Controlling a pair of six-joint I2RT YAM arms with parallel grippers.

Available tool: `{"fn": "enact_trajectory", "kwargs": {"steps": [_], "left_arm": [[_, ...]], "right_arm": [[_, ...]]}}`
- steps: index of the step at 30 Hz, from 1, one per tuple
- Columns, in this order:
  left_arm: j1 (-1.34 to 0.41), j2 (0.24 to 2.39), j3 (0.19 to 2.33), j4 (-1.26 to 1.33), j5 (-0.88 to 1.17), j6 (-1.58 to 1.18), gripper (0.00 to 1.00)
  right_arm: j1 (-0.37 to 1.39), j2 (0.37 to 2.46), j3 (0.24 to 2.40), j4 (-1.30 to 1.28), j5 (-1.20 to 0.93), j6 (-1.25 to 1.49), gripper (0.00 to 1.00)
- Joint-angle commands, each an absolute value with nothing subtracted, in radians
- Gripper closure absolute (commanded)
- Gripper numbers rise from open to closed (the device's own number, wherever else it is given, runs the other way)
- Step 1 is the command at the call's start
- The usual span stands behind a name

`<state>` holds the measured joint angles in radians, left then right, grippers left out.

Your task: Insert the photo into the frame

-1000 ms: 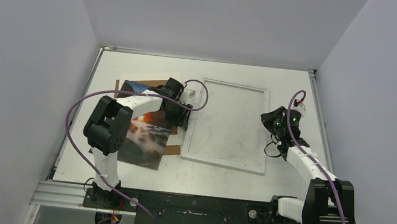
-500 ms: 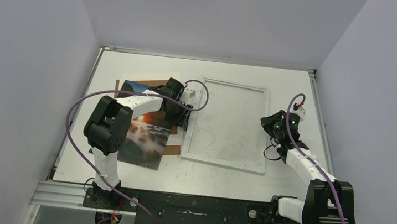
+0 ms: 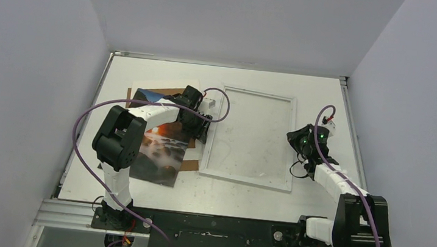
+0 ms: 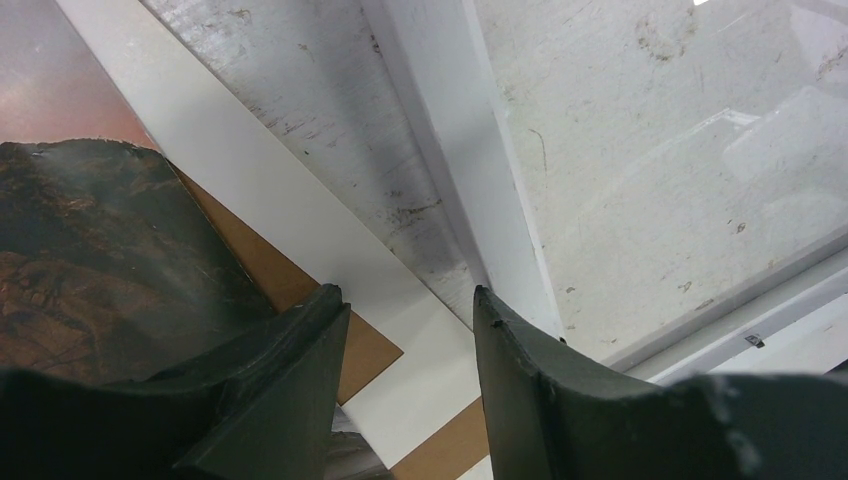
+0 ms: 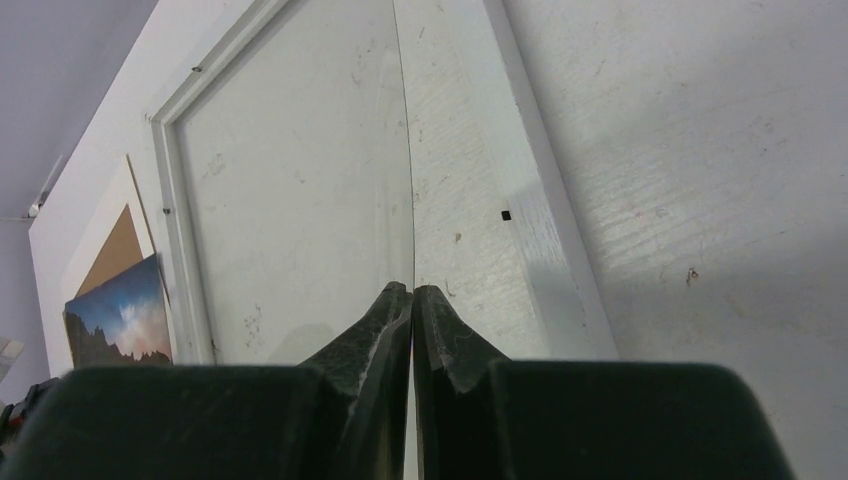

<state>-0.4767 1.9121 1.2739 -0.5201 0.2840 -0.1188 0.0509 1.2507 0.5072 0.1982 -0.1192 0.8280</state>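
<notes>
**Slight descent on the right, no move on the left**

The photo [image 3: 161,154]: lies face up at the left of the tabletop [image 3: 227,195], on a brown board [image 3: 173,91], just left of the frame [image 3: 245,180] and outside it. Same place as a second ago. The frame: rests flat in the middle of the tabletop, likewise unmoved.

At the left hand [image 4: 405,295]: held low at the photo's right edge, between photo and frame. Released, with only board, a white strip [image 4: 250,190] and bare tabletop in the gap. Same pose as a second ago.

As for the right hand [image 5: 412,288]: clenched, fingertips pressed together. Has sunk a little, still beside the frame's right rail. Suggests a frame left ready and an opening of the right hand as the next step; nothing of the insertion done yet.

Hard to make out: a hairline [image 5: 405,150] running up from the right hand's tips across the frame, perhaps the edge of a clear sheet, perhaps only a seam. Cannot tell which, nor whether anything thin sits pinched there. Photo partly hidden under the left arm [image 3: 149,113] from above; seen from the left wrist only as a dark patch. White strip: mat or other part, unclear.
</notes>
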Motion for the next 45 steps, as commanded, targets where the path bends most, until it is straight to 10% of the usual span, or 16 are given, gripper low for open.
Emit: {"fn": "enact_trajectory", "kwargs": {"steps": [1,9,18,25,45], "left_arm": [[-0.48,1.911,1.311,-0.516,0.285,-0.106,0.53],[-0.48,1.907,1.31,-0.515,0.289,-0.112,0.53],[-0.48,1.9,1.308,-0.516,0.287,-0.112,0.53],[-0.48,1.889,1.302,-0.513,0.286,-0.106,0.52],[-0.479,1.882,1.314,-0.534,0.304,-0.115,0.52]], "right_arm": [[0.046,1.253,0.494,0.249,-0.112,0.83,0.95],[0.047,1.294,0.521,0.208,-0.104,0.788,0.92],[0.047,1.34,0.589,0.133,-0.103,0.719,0.38],[0.06,1.316,0.632,0.065,-0.061,0.667,0.16],[0.227,1.262,0.765,-0.228,0.165,0.596,0.15]]}}
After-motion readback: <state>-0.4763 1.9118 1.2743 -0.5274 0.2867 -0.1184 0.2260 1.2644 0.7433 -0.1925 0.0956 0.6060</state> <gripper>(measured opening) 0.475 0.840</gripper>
